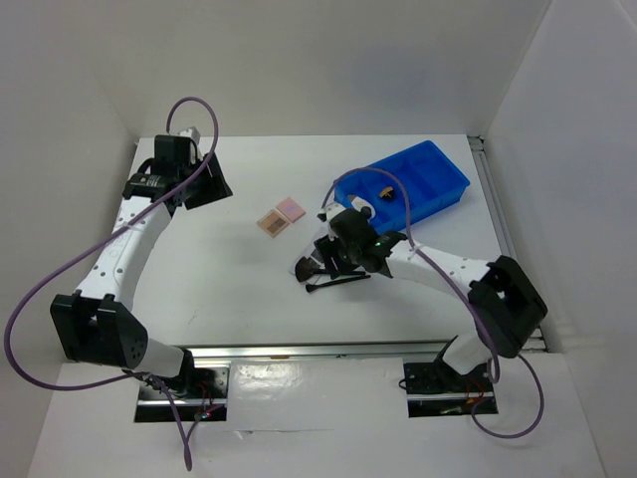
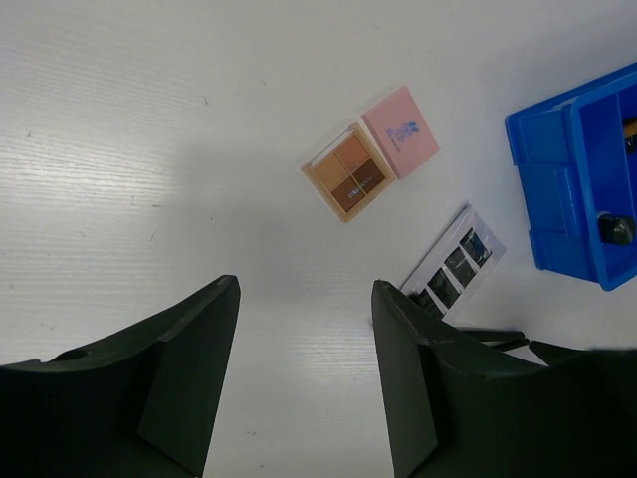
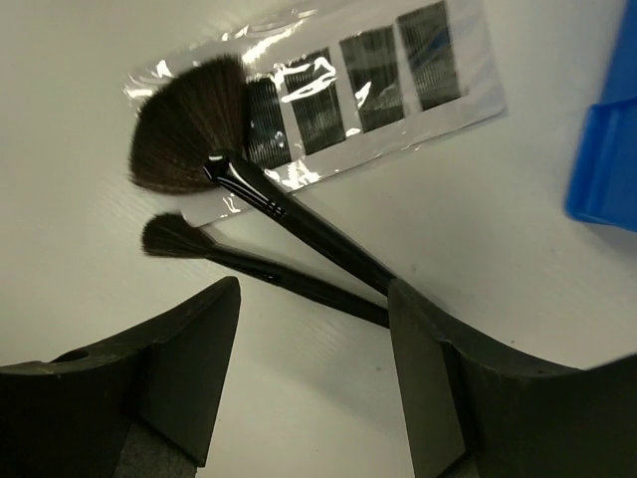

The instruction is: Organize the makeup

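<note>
The right gripper [image 3: 314, 388] fills the bottom of its own wrist view, fingers spread wide and holding nothing. Just beyond them two black brushes lie on the white table [image 1: 229, 289]. The fan brush [image 3: 269, 194] rests its bristles on one end of the grey strip palette [image 3: 368, 70], which is sealed in clear film with four dark pans in a row. The thinner small brush [image 3: 269, 274] lies beside the fan brush. Both handles run toward the right-hand finger and slip out of sight behind it, close together at that end.

The left gripper [image 2: 304, 388] hangs high over the far left of the table, also wide and empty. Its camera looks down on the tan compact [image 2: 346, 172], four brown shades showing, with the pink compact [image 2: 400, 130] lying against it. The two are near the middle of the table, apart from the brushes. The blue bin [image 1: 418, 179] stands at the far right and already has one or two small items in a compartment, too small to identify.

The step in hand looks like a brush pick-up by the right arm. The next move likely calls for shifting sideways so that one handle sits between the fingers, then descending and closing. With the handles so close together, both could get pinched.

The pink compact carries a small blue mark and the tan one has fine print along an edge. Neither is readable.
</note>
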`<state>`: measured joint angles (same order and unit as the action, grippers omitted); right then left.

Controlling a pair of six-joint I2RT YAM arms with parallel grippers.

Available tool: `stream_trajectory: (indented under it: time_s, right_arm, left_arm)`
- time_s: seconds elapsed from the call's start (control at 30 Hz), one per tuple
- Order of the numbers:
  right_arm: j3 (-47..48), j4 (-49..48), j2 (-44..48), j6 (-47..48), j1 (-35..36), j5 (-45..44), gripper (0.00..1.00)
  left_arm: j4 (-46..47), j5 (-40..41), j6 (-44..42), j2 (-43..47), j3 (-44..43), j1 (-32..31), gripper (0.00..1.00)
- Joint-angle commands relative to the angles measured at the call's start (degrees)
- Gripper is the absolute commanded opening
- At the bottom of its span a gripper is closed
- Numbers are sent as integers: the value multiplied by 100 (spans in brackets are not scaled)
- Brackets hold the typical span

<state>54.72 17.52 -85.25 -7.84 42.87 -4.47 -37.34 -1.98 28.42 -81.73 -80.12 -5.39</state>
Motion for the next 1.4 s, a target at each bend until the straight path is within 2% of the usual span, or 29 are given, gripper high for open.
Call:
stream_trajectory:
  time_s: [0.0,0.37,0.67,0.73,0.83,0.87,1.0,1.3,1.37]
  right_arm:
    - [126,-134,-351,413,195,42,69]
    - [127,-652,-1283,731,195,-70,65]
    - [74,-1075,-1502,784,38,-142,53]
    - [74,-1075,-1503,784,-33,-142,46]
    - [74,-1075,-1433,784,-94,279,40]
    - [74,-1023,-1433,731,-95,358,34]
    - [74,-839,-1231,731,-95,526,23]
    - [240,-469,-563,617,-42,456,20]
    - [311,-469,-641,556,-42,350,25]
  left_arm:
    - [43,-4,-100,236,-136,11,69]
    - [43,-4,-100,237,-84,11,69]
    - [43,-4,-100,237,-83,11,69]
    - [43,-4,-100,237,-83,11,69]
    - [43,-4,-100,237,-83,11,69]
    - [43,-4,-100,237,-31,11,69]
    - [96,-4,-100,184,-30,11,69]
    - [148,-57,-48,184,-30,11,69]
    - [148,-57,-48,184,-30,11,69]
